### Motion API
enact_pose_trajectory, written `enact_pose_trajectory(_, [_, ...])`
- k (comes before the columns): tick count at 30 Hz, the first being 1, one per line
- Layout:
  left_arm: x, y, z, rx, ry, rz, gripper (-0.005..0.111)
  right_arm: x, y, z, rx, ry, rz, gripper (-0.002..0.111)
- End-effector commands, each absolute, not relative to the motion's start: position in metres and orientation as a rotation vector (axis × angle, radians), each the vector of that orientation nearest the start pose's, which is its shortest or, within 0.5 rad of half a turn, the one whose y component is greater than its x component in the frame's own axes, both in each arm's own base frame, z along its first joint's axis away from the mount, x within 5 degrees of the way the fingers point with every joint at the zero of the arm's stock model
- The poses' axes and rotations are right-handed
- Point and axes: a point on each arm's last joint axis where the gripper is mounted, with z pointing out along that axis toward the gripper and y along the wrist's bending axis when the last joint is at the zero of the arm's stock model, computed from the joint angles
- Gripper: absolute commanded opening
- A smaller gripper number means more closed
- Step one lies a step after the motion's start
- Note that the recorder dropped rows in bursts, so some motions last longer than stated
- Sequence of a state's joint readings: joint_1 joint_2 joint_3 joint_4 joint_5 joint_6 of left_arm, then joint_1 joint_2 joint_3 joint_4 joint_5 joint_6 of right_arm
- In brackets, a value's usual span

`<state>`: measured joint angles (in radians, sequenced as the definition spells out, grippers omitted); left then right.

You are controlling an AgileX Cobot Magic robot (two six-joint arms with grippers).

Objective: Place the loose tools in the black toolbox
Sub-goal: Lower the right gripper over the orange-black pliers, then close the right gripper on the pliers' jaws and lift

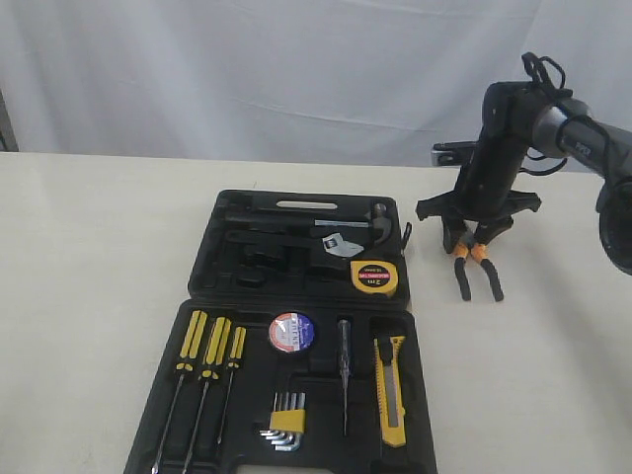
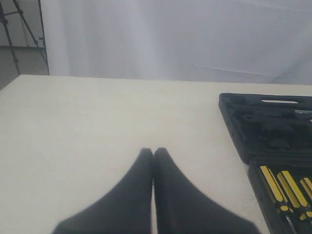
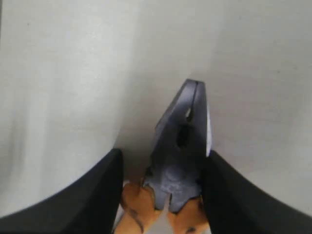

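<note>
The right fingers point(image 3: 92, 195) are straddling the steel head of the orange-handled pliers point(image 1: 462, 281), which are lying on the bench point(image 1: 99, 247) just right of the open black toolbox point(image 1: 227, 212); I cannot tell whether they are gripping. The left fingers point(image 2: 131, 195) are pressing together, clenched on nothing, over the bench. The tape measure point(image 1: 372, 276), tape roll point(image 1: 292, 332) and utility knife point(image 1: 391, 390) are sitting in the toolbox's recesses.
</note>
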<state>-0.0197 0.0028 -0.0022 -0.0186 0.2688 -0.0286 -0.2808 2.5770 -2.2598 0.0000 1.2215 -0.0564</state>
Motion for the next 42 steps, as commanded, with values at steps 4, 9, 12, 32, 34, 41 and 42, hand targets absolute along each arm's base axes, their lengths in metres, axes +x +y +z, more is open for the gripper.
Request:
enact_pose_trajectory(4, [0.0549,-0.0017,0.1888,-0.02,1.753,-0.057,0.0,0.4979,-0.1496,0.1133,0.398,3.001,-0.06,0.0])
enact_pose_trajectory(9, [0.0549,-0.0017,0.1888,-0.02,1.753,-0.057,0.0,0.4979,-0.1496,0.1133,0.575,2.97,-0.049,0.0])
enact_pose_trajectory(12, [0.0549,-0.0017,0.1888,-0.02,1.753,-0.057,0.0,0.498,-0.1491,0.1133,0.659,2.951,-0.035,0.0])
enact_pose_trajectory(32, [0.0549,-0.0017,0.1888,-0.02,1.753,-0.057,0.0,0.4966,-0.154,0.1135,0.63,2.959,-0.122,0.0])
enact_pose_trajectory(34, [0.0549,-0.0017,0.1888,-0.02,1.753,-0.057,0.0,0.4965,-0.1545,0.1135,0.628,2.96,-0.131,0.0])
enact_pose_trajectory(41, [0.0549,-0.0017,0.1888,-0.02,1.753,-0.057,0.0,0.4964,-0.1547,0.1136,0.627,2.96,-0.133,0.029])
enact_pose_trajectory(42, [0.0549,-0.0017,0.1888,-0.02,1.753,-0.057,0.0,0.4964,-0.1547,0.1136,0.627,2.96,-0.133,0.034])
